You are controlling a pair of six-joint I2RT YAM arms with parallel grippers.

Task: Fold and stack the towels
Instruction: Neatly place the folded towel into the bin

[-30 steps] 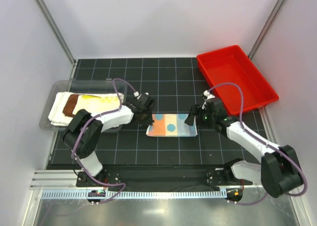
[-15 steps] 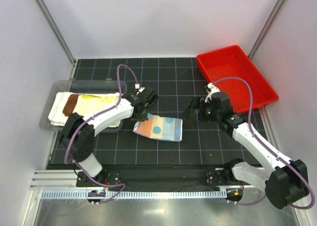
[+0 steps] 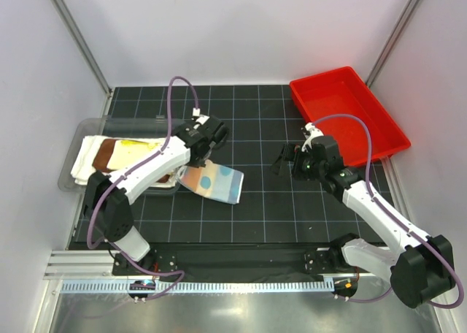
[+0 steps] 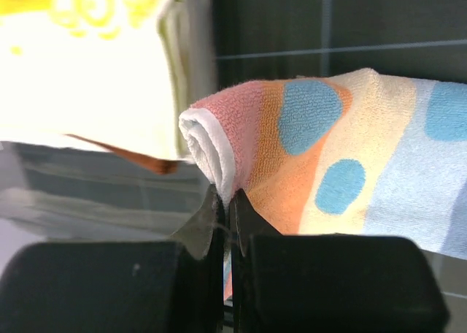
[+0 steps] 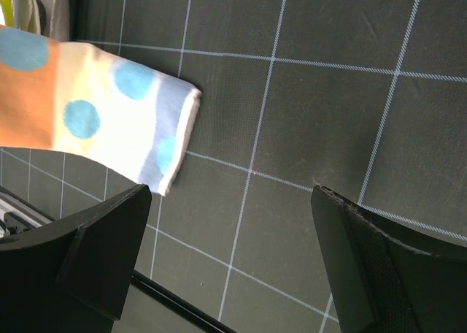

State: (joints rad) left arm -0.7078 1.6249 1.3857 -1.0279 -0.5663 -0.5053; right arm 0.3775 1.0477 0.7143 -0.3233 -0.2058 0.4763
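Your left end effector is pinched tight on the middle of one short edge of the pastel spotted towel. That edge is raised just beside the clear tray; the far end appears to trail on the counter. Your right end effector is spread wide, holds nothing and sits well apart from the towel.

Risks, as judged:
- A single mid-edge hold means the fold may sag open in transit, since the layers are clamped together only there.
- The trailing end may catch the tray wall and drag or peel the fold.
- The towel could land skewed on the yellow towel and shift the stack beneath.
- The thin pinch could slip.
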